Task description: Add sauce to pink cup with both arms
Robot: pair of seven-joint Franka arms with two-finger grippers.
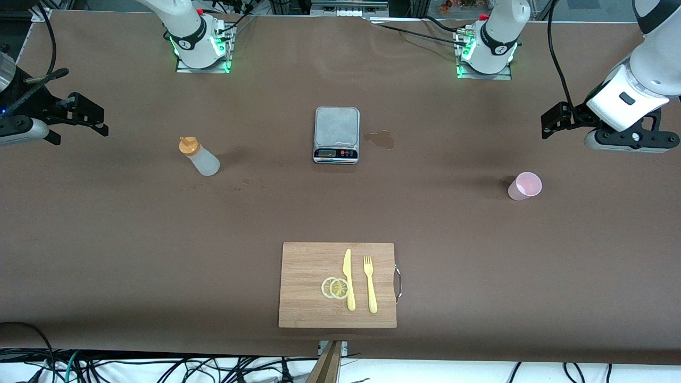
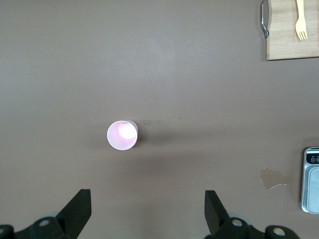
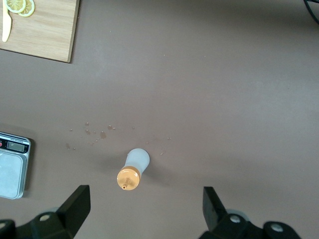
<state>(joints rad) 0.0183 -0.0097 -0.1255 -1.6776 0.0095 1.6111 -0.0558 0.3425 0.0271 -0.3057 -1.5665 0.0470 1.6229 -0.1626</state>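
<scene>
The sauce bottle (image 1: 198, 156), translucent whitish with an orange nozzle cap, stands upright on the table toward the right arm's end; it also shows in the right wrist view (image 3: 132, 170). The pink cup (image 1: 524, 186) stands upright and empty toward the left arm's end, and shows in the left wrist view (image 2: 122, 135). My right gripper (image 1: 88, 113) hangs open and empty high above the table's right-arm end, apart from the bottle. My left gripper (image 1: 556, 119) hangs open and empty high above the table's left-arm end, apart from the cup. Both arms wait.
A kitchen scale (image 1: 337, 134) sits mid-table with a small spill stain (image 1: 380, 139) beside it. A wooden cutting board (image 1: 298, 282) nearer the front camera carries a yellow knife (image 1: 349, 279), a fork (image 1: 370, 283) and lemon slices (image 1: 335, 288).
</scene>
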